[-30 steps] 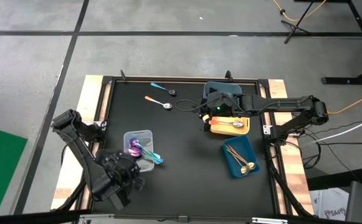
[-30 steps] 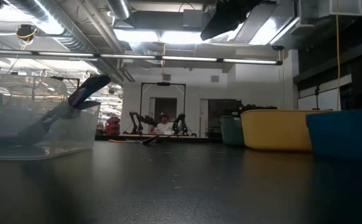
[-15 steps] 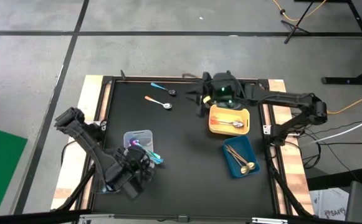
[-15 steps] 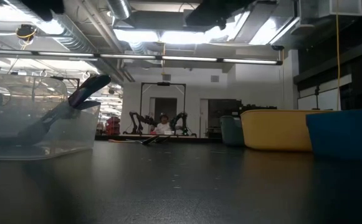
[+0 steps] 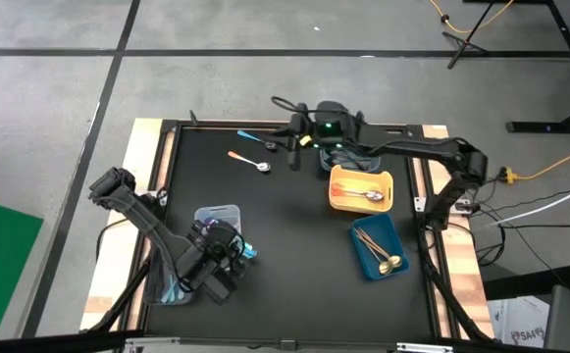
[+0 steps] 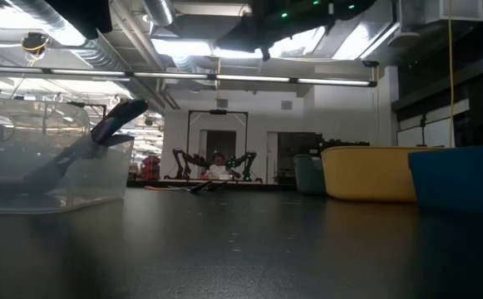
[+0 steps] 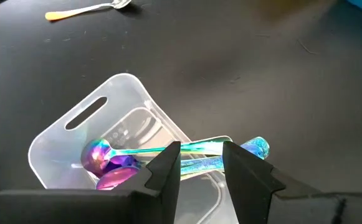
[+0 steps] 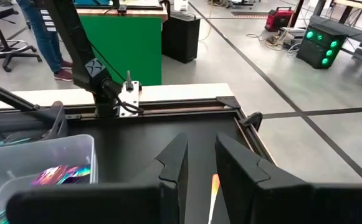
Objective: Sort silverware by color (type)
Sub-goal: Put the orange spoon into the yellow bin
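Sorting so far: most spoons sat in trays; I judged the job nearly done, two spoons left loose.
Clear tray (image 5: 217, 224): on the left side, by my left gripper (image 7: 202, 167); it held the purple spoons (image 7: 106, 165) and teal-blue ones (image 7: 243, 149), handles poking over the rim.
Blue tray (image 5: 377, 245): on the right side, holding gold spoons (image 5: 378, 251).
Yellow tray (image 5: 361, 189): just beyond the blue one, a silver spoon (image 5: 367, 196) lying in it.
Grey tray (image 5: 363, 157): beyond the yellow one, mostly hidden under my right arm; contents not visible.
Left to sort: an orange spoon (image 5: 247, 161) and a teal spoon (image 5: 254, 139), loose on the table (image 5: 294, 255) at the far side.
Left jaws: a narrow gap between my fingers, nothing in it; they hovered over the clear tray's near corner, touching nothing I could see.
Right gripper (image 8: 198, 163): farthest out, raised beside the two loose spoons; fingers a little apart and empty, the orange handle (image 8: 214, 186) showing through the gap below.
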